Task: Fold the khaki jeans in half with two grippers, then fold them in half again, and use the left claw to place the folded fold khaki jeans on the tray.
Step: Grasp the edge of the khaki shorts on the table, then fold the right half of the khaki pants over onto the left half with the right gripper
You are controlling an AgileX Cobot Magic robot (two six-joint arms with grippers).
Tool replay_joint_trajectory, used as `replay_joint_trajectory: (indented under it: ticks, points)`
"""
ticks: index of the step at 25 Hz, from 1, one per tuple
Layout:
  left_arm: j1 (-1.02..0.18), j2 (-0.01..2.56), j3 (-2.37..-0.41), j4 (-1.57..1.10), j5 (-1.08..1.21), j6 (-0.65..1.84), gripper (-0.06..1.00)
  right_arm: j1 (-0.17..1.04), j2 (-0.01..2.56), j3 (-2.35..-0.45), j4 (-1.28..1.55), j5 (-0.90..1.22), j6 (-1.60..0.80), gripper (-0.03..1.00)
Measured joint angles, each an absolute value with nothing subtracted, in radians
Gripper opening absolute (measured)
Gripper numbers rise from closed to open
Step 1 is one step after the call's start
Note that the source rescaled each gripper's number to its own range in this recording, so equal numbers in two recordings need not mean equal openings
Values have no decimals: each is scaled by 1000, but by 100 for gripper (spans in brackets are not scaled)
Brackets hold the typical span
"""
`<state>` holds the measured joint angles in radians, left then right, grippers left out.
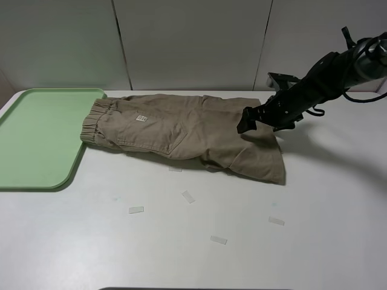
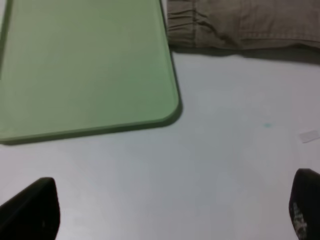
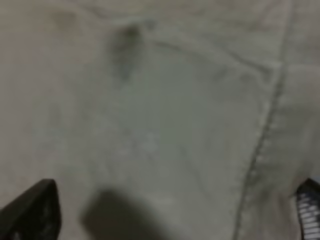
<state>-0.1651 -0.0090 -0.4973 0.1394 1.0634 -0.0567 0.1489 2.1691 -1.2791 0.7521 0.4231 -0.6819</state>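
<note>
The khaki jeans (image 1: 181,130) lie flat across the back of the white table, folded lengthwise. Their gathered waistband rests against the right rim of the pale green tray (image 1: 36,139). My right gripper (image 1: 245,124) hangs low over the leg end of the cloth. In the right wrist view its jaws stand wide apart, open (image 3: 175,210), and blurred khaki fabric (image 3: 160,100) fills the picture. My left gripper (image 2: 175,210) is open over bare table, near a corner of the tray (image 2: 85,65), with the waistband (image 2: 240,25) beyond it. The left arm does not show in the exterior view.
Small strips of clear tape (image 1: 188,196) (image 1: 136,209) (image 1: 218,240) (image 1: 276,221) are scattered on the table in front of the jeans. White wall panels close off the back.
</note>
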Motion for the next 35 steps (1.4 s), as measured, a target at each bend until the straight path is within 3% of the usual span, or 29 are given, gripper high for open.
replay_joint_trajectory:
  ticks: [3, 8, 11, 25, 35]
  points:
    - [-165, -9, -497, 167, 1063, -57, 91, 178, 2173, -1279, 771, 425, -682, 72]
    - [-165, -9, -497, 173, 1063, -57, 91, 194, 2181, -1278, 772, 438, -681, 20]
    - [-165, -9, -497, 175, 1063, -57, 91, 194, 2181, -1278, 753, 444, -679, 0]
    - [-165, -9, -497, 175, 1063, -57, 91, 179, 2123, -1271, 623, 557, -664, 0]
    - [-165, -9, -497, 175, 1063, -57, 91, 82, 2025, -1188, 544, 593, -592, 0]
